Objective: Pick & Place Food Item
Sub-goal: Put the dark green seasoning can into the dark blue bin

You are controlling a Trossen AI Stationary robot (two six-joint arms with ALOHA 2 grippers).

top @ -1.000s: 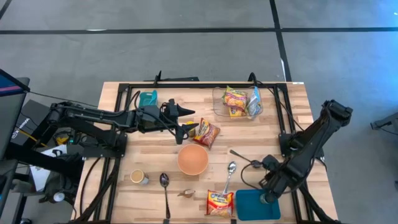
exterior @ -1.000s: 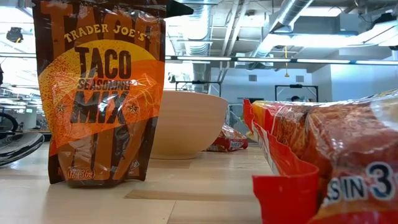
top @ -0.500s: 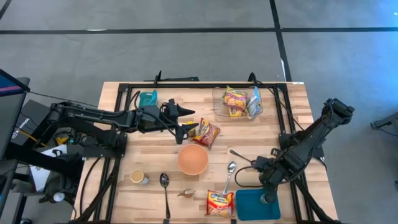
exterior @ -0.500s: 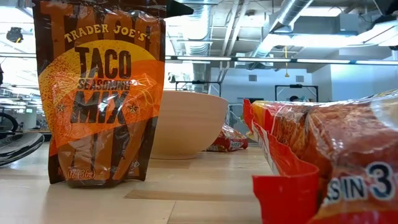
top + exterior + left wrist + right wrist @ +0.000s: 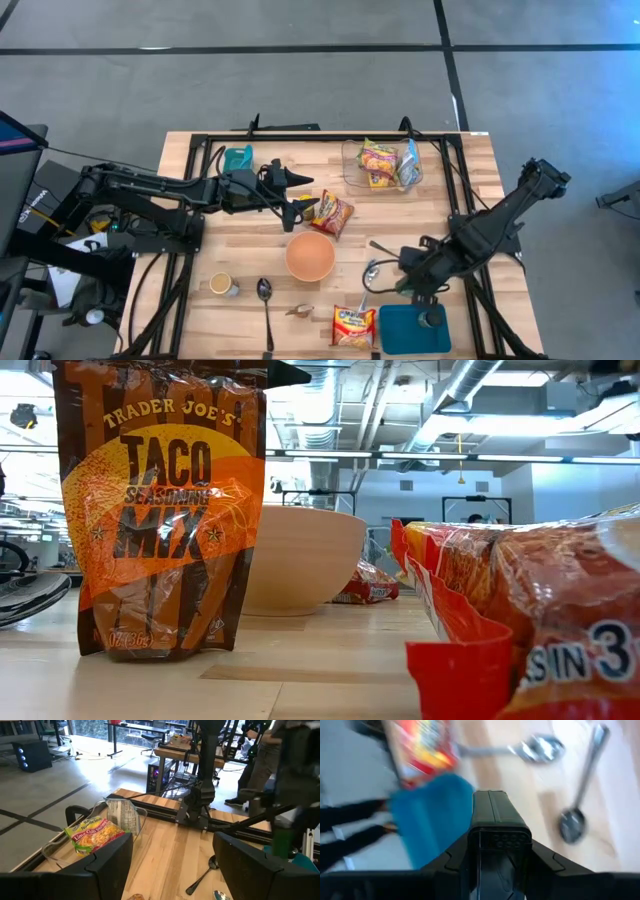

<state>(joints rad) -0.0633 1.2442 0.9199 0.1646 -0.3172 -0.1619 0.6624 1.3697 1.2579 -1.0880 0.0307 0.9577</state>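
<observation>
the table (image 5: 240,240) is showing pale wooden slats inside a black metal frame, sitting on a grey concrete floor crossed by dark lines. in the low view, ducts and strip lights are running across the ceiling of the room behind.

the left gripper (image 5: 300,212) is reaching toward the middle of the table, its two dark fingers (image 5: 107,862) standing well apart. a glossy red-and-orange packet (image 5: 333,213) is sitting just right of its tips; whether they are touching it i cannot tell. nearer, a smooth round tan bowl (image 5: 310,256) is resting.

the right gripper (image 5: 407,282) is hanging over the near right part of the table, by a shiny metal spoon (image 5: 370,272); whether it is gripping anything i cannot tell. a flat blue tray (image 5: 413,327) is lying at the near edge, with a crinkly noodle packet (image 5: 353,325) touching its left side. a clear plastic tub (image 5: 380,165) at the far right is holding more packets.
</observation>
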